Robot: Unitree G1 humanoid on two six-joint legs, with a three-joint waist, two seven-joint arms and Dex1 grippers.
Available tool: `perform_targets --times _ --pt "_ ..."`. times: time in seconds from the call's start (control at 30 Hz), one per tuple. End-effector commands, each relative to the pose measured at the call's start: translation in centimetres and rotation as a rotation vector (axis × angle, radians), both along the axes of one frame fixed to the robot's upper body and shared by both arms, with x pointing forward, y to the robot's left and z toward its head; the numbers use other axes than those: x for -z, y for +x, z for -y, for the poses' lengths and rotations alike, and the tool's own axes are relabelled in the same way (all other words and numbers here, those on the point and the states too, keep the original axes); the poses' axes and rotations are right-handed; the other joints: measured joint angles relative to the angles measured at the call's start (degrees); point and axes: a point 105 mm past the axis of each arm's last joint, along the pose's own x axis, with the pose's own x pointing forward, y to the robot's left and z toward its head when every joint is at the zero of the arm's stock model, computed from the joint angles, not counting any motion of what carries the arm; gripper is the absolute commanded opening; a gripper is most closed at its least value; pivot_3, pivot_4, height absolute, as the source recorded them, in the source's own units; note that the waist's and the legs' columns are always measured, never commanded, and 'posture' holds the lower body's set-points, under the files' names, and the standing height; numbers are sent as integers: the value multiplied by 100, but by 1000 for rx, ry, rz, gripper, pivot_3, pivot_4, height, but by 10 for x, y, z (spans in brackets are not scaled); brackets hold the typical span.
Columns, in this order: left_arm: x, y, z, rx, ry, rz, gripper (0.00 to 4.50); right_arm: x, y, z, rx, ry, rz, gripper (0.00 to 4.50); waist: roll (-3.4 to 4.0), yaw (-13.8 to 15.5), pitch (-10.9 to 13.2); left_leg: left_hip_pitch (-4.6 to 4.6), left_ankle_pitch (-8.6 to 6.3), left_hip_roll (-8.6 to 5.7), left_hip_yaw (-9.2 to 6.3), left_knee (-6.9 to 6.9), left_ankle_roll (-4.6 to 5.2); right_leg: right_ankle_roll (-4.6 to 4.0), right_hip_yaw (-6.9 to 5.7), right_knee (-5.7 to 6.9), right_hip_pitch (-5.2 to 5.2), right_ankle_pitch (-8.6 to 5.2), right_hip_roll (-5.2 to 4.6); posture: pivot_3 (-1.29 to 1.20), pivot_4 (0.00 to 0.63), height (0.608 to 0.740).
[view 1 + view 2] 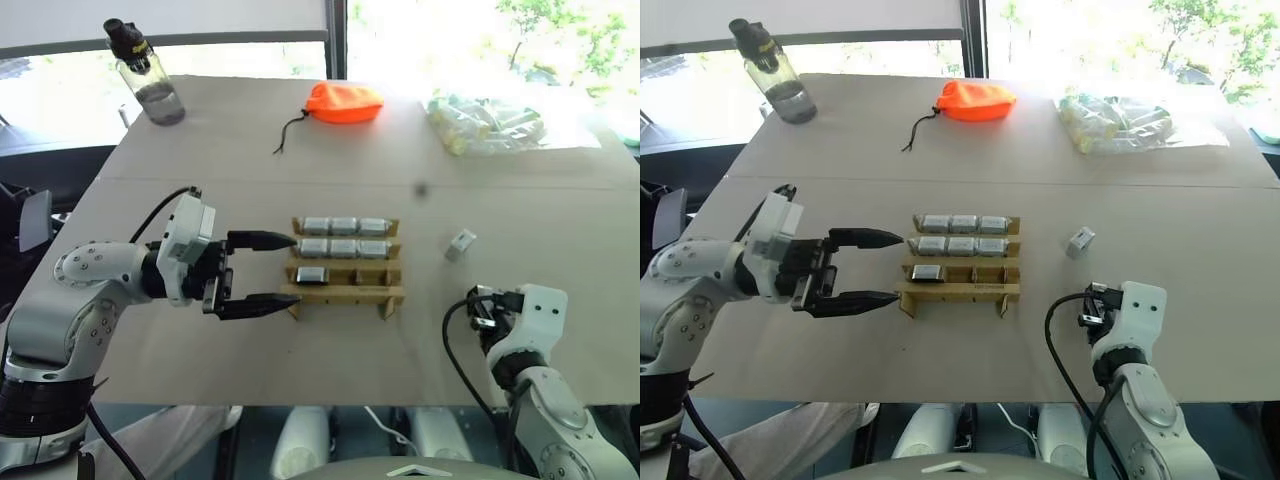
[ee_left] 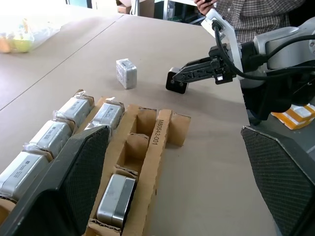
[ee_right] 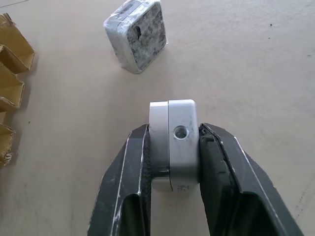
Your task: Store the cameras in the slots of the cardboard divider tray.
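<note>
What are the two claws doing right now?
Left claw: open, empty, beside the cardboard tray.
Right claw: closed on a camera.

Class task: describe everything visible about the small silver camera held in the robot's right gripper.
The small boxy silver-grey camera looks like metal, made of two halves with a seam and a round hole in one face. It stands clamped between the two black fingers of the right gripper, near the tan table, apart from the wrapped loose camera.
</note>
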Motion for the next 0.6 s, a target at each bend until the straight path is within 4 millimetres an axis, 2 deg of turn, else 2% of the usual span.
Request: perform_targets --times 0.03,0.1,0.2,0.37,0.47,0.6 --pt "-3 -3 0 12 12 25 4468 -14 6 17 -50 -135 40 870 -2 -1 -1 0 0 0 2 1 0 0 -1 0 0 0 0 0 150 726" --pt "-3 -3 2 15 11 25 4468 -25 13 19 -116 -171 89 870 -2 0 -1 1 -1 -4 10 1 1 -2 -1 -1 -1 -1 -2 0 150 726" --pt "-3 -2 4 22 9 29 4468 -46 22 17 -314 -184 173 870 0 4 0 2 -1 -4 9 1 2 0 -2 -1 0 1 1 0 150 726" --pt "-10 1 6 64 12 49 4468 -83 18 -4 -943 -389 265 870 0 9 4 1 -6 -6 6 1 11 -3 -8 -3 1 4 6 0 150 726" --pt "-13 1 6 84 33 57 4468 -91 21 -12 -1186 -445 300 870 -5 -5 3 3 -15 -5 2 0 29 -2 -9 -5 3 3 11 0 150 726" --pt "-13 1 0 81 76 63 4468 -91 34 -24 -1387 -530 340 870 -12 4 8 -1 -12 -4 0 -2 23 -16 -12 -8 2 12 13 0 150 726"
